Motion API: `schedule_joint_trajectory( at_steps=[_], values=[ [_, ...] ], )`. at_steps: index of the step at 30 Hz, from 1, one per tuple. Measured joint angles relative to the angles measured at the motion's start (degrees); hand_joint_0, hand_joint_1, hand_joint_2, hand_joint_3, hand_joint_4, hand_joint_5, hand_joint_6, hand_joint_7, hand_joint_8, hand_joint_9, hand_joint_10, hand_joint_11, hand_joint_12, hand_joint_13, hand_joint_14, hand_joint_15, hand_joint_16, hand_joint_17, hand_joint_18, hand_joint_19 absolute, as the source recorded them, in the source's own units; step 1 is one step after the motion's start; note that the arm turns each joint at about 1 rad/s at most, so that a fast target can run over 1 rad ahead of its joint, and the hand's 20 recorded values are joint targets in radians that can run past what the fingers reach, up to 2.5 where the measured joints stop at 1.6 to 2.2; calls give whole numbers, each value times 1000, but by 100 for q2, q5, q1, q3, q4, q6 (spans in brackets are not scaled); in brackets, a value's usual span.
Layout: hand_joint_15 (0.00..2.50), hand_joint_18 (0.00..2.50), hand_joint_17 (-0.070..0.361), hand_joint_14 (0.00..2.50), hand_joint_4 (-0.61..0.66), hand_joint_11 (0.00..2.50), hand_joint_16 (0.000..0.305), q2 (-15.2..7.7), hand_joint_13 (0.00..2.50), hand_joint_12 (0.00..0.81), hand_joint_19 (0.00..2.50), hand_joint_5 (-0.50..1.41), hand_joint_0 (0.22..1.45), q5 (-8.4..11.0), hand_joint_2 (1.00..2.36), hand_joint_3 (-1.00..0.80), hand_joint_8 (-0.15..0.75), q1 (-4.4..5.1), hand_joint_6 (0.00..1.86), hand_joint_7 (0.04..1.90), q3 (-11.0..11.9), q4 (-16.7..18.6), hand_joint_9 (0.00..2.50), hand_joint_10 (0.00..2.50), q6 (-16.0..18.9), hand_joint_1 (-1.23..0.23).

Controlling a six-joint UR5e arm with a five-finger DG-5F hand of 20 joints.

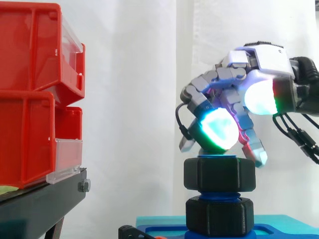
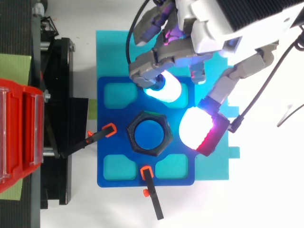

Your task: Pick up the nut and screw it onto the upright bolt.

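1. The hand [image 1: 259, 64] hangs with its fingers curled and grasps nothing; the glowing pads [image 1: 217, 129] stand apart from one another.
2. The black hexagonal nut [image 1: 219, 174] sits directly under the fingertips in the side view, already threaded on the upright blue bolt [image 2: 148, 135]. I cannot tell from there whether the lowest pad touches its top face.
3. From above, the nut's ring [image 2: 167, 134] lies just beside the pads, on the side away from the wrist, with the bolt's round top showing through it.
4. Further below the hand, under a band of blue thread, a second black hexagonal collar [image 1: 219, 215] rests on the blue fixture plate [image 2: 114, 161].
5. Two black clamps with orange tips [image 2: 102, 135] lie beyond the nut from the hand.
6. Red bins [image 1: 30, 99] stand well away, opposite the palm.
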Motion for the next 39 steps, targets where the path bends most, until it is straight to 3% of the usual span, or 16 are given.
schedule_joint_trajectory(
  at_steps=[7,13,18,27,31,39],
  values=[
    [64,836,119,0,307,80,53,-3,1082,372,0,-50,520,18,1000,-500,359,-2,505,921,417,-371,1502,2,-10,-464],
    [0,659,137,0,292,53,61,-5,867,389,0,-74,506,176,1000,-500,338,31,504,843,610,-421,1374,2,-59,-471],
    [0,579,143,0,292,35,63,-8,804,397,0,-78,503,339,1000,-500,339,100,504,829,486,-259,1330,1,-45,-473],
    [0,234,159,0,249,0,71,-8,532,406,0,-119,483,478,1000,-500,314,251,501,636,74,322,919,0,110,-453],
    [0,150,165,0,242,0,73,-8,469,410,0,-126,473,481,1000,-500,307,306,501,606,-17,385,781,0,159,-427],
    [0,124,166,0,244,0,74,-10,454,413,0,-127,471,483,1000,-500,306,381,501,611,-81,361,760,0,185,-417]
  ],
)
